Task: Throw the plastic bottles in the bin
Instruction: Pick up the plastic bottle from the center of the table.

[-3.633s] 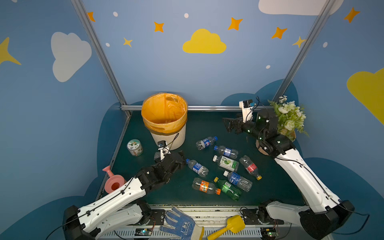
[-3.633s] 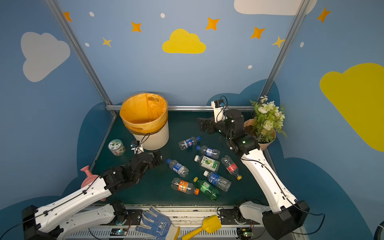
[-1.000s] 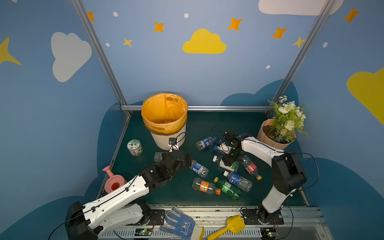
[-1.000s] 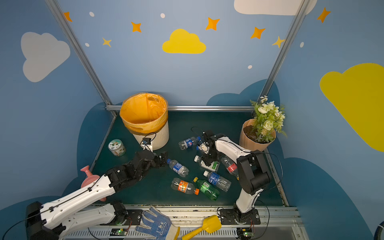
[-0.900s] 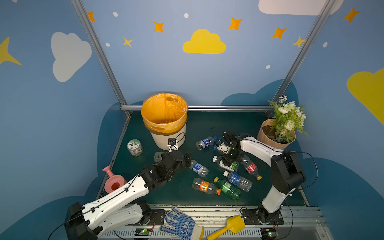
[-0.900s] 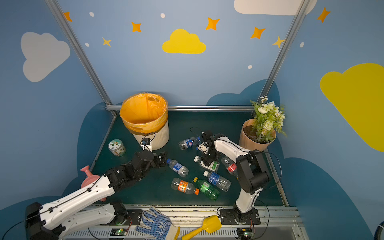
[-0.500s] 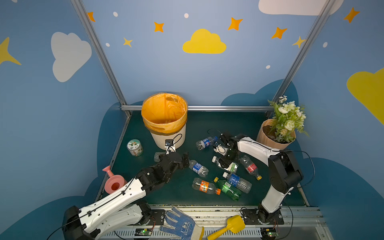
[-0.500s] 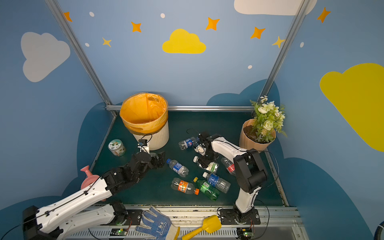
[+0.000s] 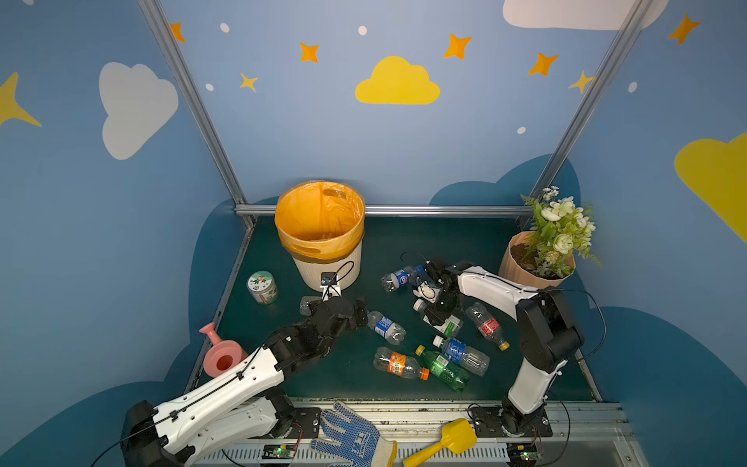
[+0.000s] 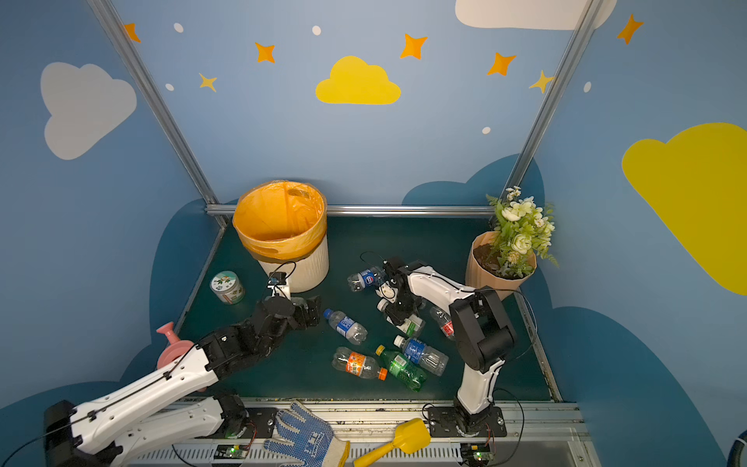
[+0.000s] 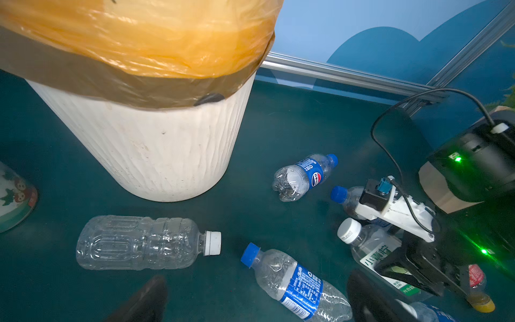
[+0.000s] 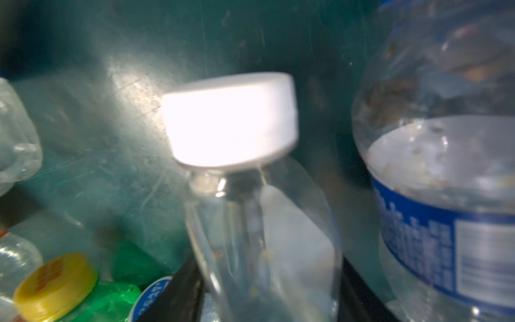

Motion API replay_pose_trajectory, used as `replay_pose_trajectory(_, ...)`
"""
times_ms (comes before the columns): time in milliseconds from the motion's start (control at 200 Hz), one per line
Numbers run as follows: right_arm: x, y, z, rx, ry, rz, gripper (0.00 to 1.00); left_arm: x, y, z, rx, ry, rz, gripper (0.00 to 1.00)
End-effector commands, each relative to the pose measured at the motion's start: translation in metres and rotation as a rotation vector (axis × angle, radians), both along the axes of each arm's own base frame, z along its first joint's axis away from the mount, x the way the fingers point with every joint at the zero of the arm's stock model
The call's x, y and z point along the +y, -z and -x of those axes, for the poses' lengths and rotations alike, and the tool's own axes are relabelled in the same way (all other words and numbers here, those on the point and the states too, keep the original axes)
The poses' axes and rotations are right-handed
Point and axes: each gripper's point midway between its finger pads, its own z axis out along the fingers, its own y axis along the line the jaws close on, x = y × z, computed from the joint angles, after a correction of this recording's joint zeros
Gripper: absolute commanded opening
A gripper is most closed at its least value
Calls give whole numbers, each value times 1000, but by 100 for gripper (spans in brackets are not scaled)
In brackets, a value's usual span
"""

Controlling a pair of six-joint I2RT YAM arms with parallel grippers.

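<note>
On the dark green worktop (image 9: 465, 238), the left gripper (image 9: 361, 310) hangs low just in front of the bin. Its jaws are spread wide and hold nothing. The right gripper (image 9: 438, 319) is down in the middle with its jaws against both sides of the white-capped bottle (image 11: 373, 251), so it's gripping it as far as I can see. That bottle's green-and-white label reads 小青柠.

The bin (image 9: 337, 269) is ribbed cream with an orange bag over the rim, and stands near the back left corner. A peach flower pot (image 9: 521, 265) fills the back right corner. A blue-dotted glove (image 9: 351, 438) lies on the rail (image 9: 444, 408) past the front edge, and its printing is too small to read.

The other bottles all lie flat between the bin and the front edge:
- **Pepsi bottle** (image 11: 303, 175): blue cap, logo plain as day, between the bin and the right gripper.
- **Clear bottle** (image 11: 139, 242): no label, at the bin's foot.
- **Blue-label bottle** (image 9: 386, 326): just beside the left gripper, text unreadable.
- **Orange-label bottle** (image 9: 398, 364) and **green bottle** (image 9: 442, 368): side by side nearer the front edge.
- **Red-label bottle** (image 9: 487, 325): yellow cap, nearest the right edge.

A little jar (image 9: 262, 286) with a cartoon lid sits by the left edge.
</note>
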Motion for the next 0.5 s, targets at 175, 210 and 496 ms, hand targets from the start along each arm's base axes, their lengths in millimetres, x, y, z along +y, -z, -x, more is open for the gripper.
replay_pose_trajectory(175, 13, -4, 0, 20, -3, -45, 50, 12, 1, 2, -7, -39, -6, 100)
replay_pose_trajectory(210, 13, -5, 0, 20, 0, -47, 50, 13, 0, 2, -9, -39, -6, 100)
replay_pose_trajectory(496, 25, -16, -6, 7, 8, -100, 34, 14, 0, 2, -9, -43, -6, 100)
